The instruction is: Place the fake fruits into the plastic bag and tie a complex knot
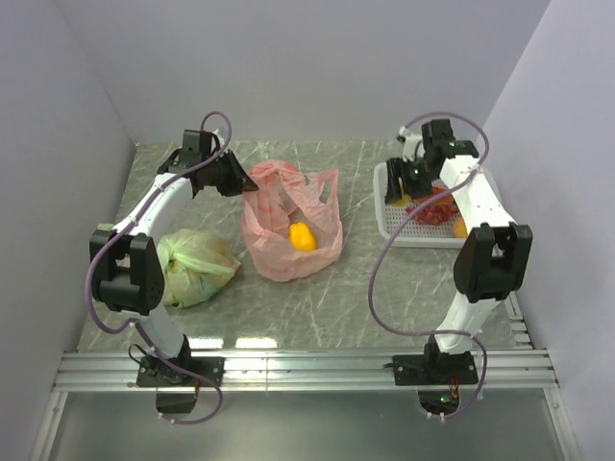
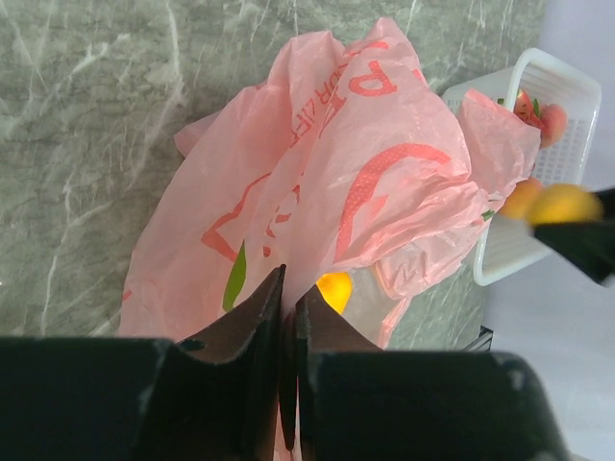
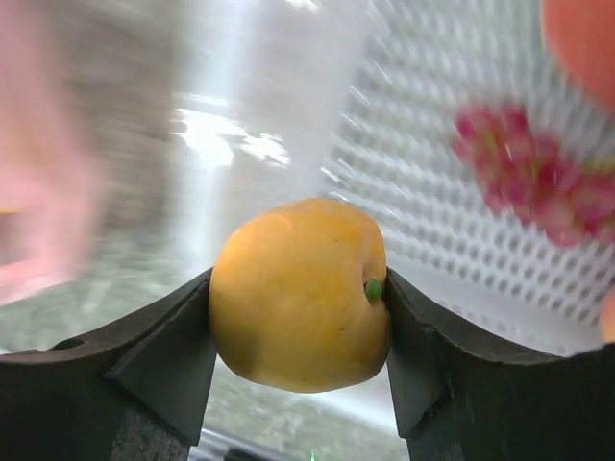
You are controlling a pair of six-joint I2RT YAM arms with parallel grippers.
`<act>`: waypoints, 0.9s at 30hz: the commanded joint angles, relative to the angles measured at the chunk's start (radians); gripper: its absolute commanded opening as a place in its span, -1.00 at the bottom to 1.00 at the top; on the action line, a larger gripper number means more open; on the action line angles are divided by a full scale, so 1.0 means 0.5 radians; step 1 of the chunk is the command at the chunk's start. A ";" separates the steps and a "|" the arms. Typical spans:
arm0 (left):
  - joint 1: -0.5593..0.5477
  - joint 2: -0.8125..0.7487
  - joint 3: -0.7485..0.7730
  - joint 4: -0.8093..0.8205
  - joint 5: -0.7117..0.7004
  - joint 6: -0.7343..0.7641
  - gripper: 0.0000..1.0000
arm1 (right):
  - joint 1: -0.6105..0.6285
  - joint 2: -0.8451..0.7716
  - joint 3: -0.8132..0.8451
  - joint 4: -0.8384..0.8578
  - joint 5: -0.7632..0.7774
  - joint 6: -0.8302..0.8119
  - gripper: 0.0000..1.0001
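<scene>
The salmon-pink plastic bag (image 1: 288,235) lies open on the marble table with a yellow fake fruit (image 1: 302,235) inside it. My left gripper (image 1: 244,182) is at the bag's far left rim, shut on a fold of the pink film (image 2: 356,182). The same yellow fruit (image 2: 334,289) shows just past its fingertips (image 2: 272,288). My right gripper (image 1: 405,195) hovers over the white tray, shut on a yellow-orange fake fruit (image 3: 298,293), with a finger pressed to each side. A dark red fruit (image 3: 538,173) and an orange one (image 3: 581,38) lie in the tray. The knot is out of view.
The white perforated tray (image 1: 389,229) stands at the right, by the right arm. A pale green tied bag (image 1: 197,264) lies at the left beside the left arm's elbow. Grey walls close in both sides and the back.
</scene>
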 commanded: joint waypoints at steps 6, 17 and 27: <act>0.002 0.023 0.125 0.054 0.092 0.004 -0.75 | 0.686 -0.178 0.478 0.253 -0.367 -0.086 -0.13; 0.020 0.051 0.138 0.130 0.334 -0.006 -0.76 | 1.226 0.244 0.502 0.642 -0.046 -0.018 -0.31; 0.063 0.081 0.110 0.143 0.439 0.071 -0.71 | 1.214 0.405 0.533 0.809 0.401 0.003 0.98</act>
